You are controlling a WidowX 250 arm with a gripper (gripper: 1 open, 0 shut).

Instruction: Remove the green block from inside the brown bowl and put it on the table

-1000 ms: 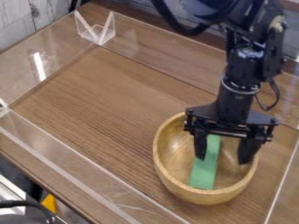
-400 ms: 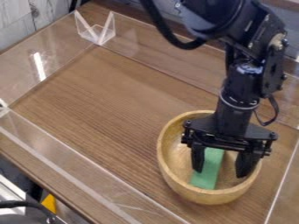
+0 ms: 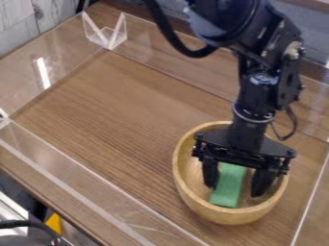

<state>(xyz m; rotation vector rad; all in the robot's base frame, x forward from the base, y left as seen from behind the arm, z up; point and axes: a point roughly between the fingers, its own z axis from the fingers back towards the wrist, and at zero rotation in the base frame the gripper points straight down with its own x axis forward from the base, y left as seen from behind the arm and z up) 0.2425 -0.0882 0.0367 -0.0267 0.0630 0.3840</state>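
A single fixed camera looks down at a steep angle from above and outside the table's near corner, facing across the wood-grain surface toward 1 o'clock. It sits fairly near, so the tabletop fills almost the whole frame. Clear acrylic walls run from 12 o'clock down to 6 o'clock, while the arm enters from 1 o'clock. No second view overlaps it.

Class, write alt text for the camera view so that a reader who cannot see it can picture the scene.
A black robot hand, open and pointing down, straddles a flat bright green block lying inside a round tan wooden bowl. The bowl sits near the right edge of a brown wood-grain table with clear acrylic walls.
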